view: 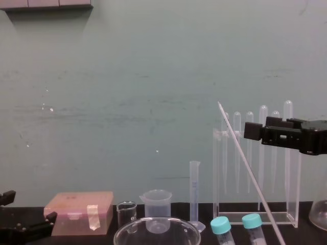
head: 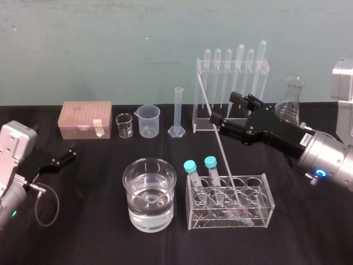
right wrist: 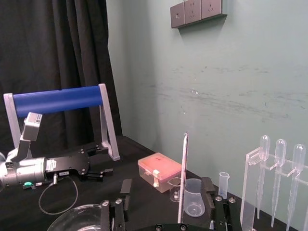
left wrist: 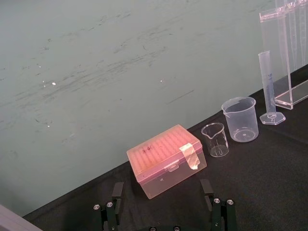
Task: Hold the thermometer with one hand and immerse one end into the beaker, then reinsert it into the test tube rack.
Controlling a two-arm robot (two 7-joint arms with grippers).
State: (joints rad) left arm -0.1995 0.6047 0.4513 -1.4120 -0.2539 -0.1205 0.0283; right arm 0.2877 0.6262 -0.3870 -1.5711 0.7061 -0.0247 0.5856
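My right jaws stand wide open and empty just right of the thermometer (head: 221, 149), which leans from the near test tube rack (head: 269, 199). Closing off-centre could topple or snap it. My left jaws sit open, far left.

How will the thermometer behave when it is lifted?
Probably stiff and light: the thermometer is a thin, straight glass rod. Likely slippery and fragile, so the open right gripper should close gently. Leaning, it may tip.

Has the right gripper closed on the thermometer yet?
Yes, the right gripper closed on it earlier and is now open, and the thermometer stands free just beyond its fingertips, touching neither.
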